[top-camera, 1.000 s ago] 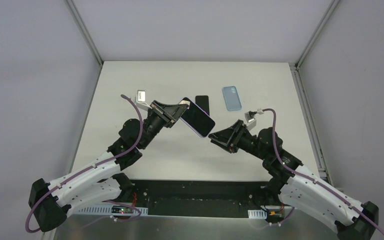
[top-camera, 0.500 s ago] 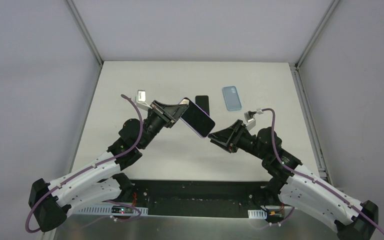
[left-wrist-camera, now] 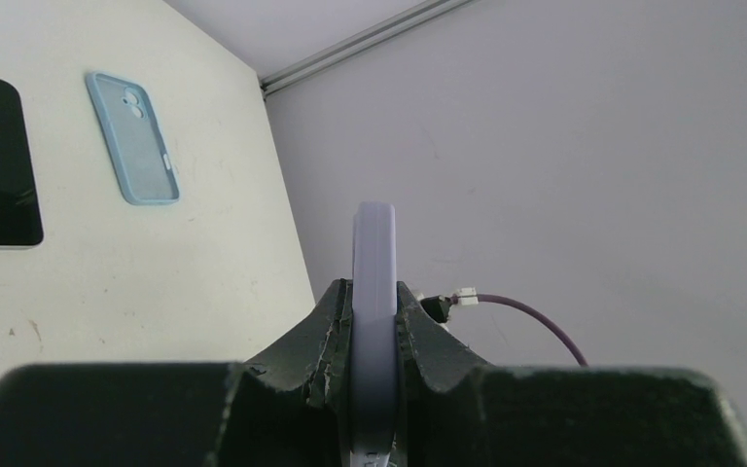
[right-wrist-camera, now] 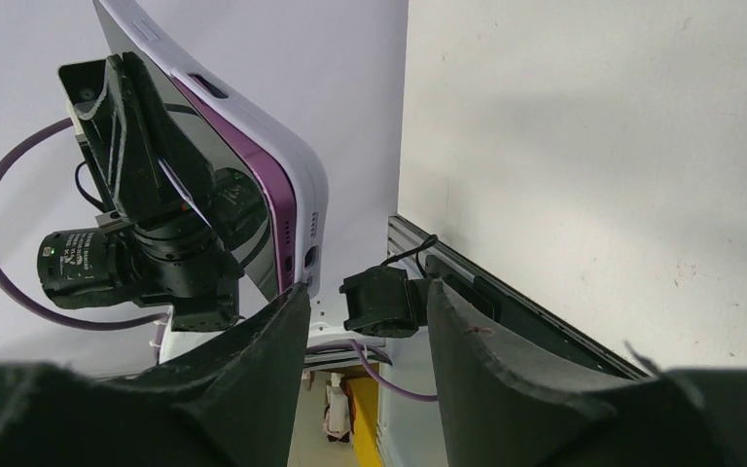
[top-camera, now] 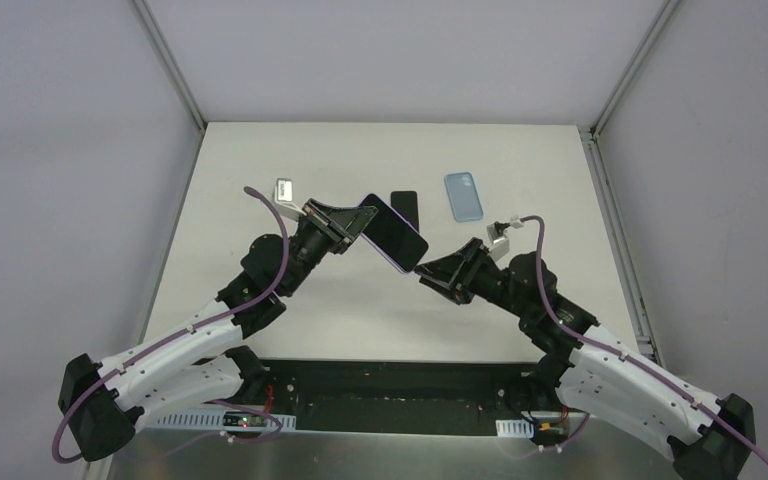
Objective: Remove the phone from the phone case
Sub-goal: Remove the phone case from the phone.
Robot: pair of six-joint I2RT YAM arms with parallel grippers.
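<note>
Phone (top-camera: 396, 236): lower end popped out of its lilac phone case (right-wrist-camera: 303, 199), not yet fully out; tilted and held in the air above the table (top-camera: 340, 300).
Left gripper (top-camera: 358, 221): clamped on the cased phone's upper-left end, one finger on each face.
Right gripper (top-camera: 428, 275): fingers apart, empty, just beside the phone's lower-right corner; contact not evident.
Done: the cased phone is lifted and offered to the second arm.
Left: the rest of the separation, judging by the phone's lower edge standing out of the case rim; the free corner needs gripping and peeling.
Beyond the phone: a black handset (top-camera: 404, 208) and a blue case (top-camera: 464, 195) lie flat.
</note>
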